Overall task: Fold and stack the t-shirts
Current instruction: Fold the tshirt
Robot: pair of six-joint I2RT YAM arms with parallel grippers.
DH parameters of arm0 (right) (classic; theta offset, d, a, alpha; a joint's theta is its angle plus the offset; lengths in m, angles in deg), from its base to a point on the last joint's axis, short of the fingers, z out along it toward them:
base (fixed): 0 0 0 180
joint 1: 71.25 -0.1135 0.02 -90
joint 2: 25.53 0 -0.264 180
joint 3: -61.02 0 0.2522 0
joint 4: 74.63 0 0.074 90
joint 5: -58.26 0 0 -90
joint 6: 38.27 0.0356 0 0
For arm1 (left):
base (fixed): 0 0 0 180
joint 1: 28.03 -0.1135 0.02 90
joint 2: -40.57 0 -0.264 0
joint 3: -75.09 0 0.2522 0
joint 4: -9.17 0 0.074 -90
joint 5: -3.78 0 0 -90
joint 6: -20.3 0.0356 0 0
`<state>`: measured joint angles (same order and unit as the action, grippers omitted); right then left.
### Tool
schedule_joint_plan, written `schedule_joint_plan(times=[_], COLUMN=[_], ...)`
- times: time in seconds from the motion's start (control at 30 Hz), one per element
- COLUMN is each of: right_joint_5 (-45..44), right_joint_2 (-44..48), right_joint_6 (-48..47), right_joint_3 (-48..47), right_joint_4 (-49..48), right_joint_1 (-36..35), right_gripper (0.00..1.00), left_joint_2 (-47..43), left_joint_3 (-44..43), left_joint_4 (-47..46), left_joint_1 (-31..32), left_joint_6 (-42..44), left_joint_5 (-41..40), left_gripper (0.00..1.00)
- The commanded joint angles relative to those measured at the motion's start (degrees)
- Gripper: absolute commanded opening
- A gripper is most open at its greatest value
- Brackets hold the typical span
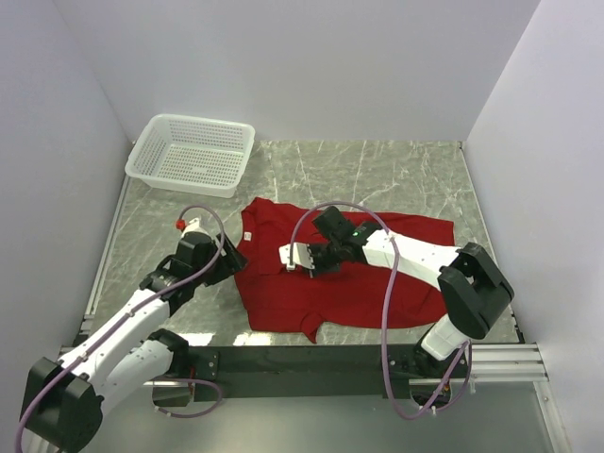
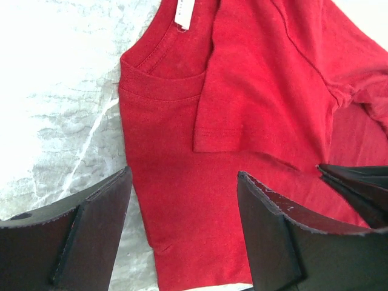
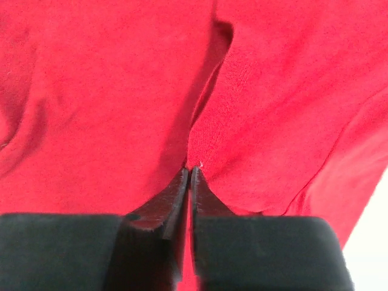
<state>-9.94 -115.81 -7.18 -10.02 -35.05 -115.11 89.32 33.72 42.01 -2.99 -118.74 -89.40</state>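
Observation:
One red t-shirt [image 1: 363, 283] lies spread on the marble table, with its collar and white label [image 1: 248, 235] toward the left. My left gripper [image 1: 229, 261] is open low over the shirt's left edge near the collar. In the left wrist view the left gripper [image 2: 183, 174] straddles red cloth [image 2: 254, 91] beside a folded-in sleeve [image 2: 221, 103]. My right gripper [image 1: 296, 257] is shut on a pinched fold of the shirt near its middle. In the right wrist view the right gripper [image 3: 190, 170] has red cloth [image 3: 91, 91] bunched at its tips.
A white mesh basket [image 1: 193, 151] stands at the back left corner. White walls close the table on the left, back and right. Bare marble [image 1: 396, 170] shows behind the shirt. A metal rail [image 1: 359, 359] runs along the near edge.

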Motion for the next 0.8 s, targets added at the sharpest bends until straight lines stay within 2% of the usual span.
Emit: schedule_joint_plan(times=[0.0, 0.1, 0.23, 0.33, 0.4, 0.43, 0.5, 0.53, 0.67, 0.77], right_joint_5=[-0.70, -2.64, -0.89, 2.28, 3.15, 3.25, 2.37, 2.02, -0.26, -0.62], right_joint_2=[-0.15, 0.01, 3.87, 6.24, 7.31, 8.36, 8.98, 9.59, 10.74, 9.08], right_joint_6=[0.82, 2.40, 6.61, 11.61, 18.46, 24.92, 31.11, 35.84, 44.57, 49.32], right_joint_3=[0.68, 1.02, -1.07, -2.75, -2.75, -2.58, -2.40, -1.79, 0.85, 1.12], right_joint_4=[2.03, 1.25, 1.94, 3.44, 1.96, 1.34, 0.02, -0.25, -1.48, -1.83], right_joint_1=[0.09, 0.87, 5.96, 12.81, 16.50, 21.39, 26.51, 31.24, 43.57, 53.74], right_gripper=[0.16, 0.34, 0.45, 0.46, 0.46, 0.46, 0.45, 0.45, 0.46, 0.46], left_joint_2=[2.13, 4.67, 8.63, 13.81, 19.15, 21.01, 26.90, 28.92, 40.16, 45.97], left_joint_3=[-1.56, -2.97, -5.78, -10.51, -13.33, -16.30, -19.48, -22.54, -29.67, -34.69], left_joint_4=[-3.60, -4.65, -5.88, -7.99, -9.30, -9.66, -10.89, -11.24, -11.86, -11.07], left_joint_1=[-0.25, -0.43, -0.60, -1.83, -2.62, -3.15, -3.42, -3.68, -3.86, -3.86], left_joint_6=[1.48, 3.50, 6.84, 9.48, 10.53, 11.15, 11.68, 11.68, 10.81, 10.19], left_joint_5=[1.24, 1.95, 2.56, 2.74, 3.71, 3.62, 3.53, 3.36, 3.36, -1.21], left_gripper=[0.75, 0.75, 0.75, 0.75, 0.74, 0.73, 0.69, 0.67, 0.60, 0.60])
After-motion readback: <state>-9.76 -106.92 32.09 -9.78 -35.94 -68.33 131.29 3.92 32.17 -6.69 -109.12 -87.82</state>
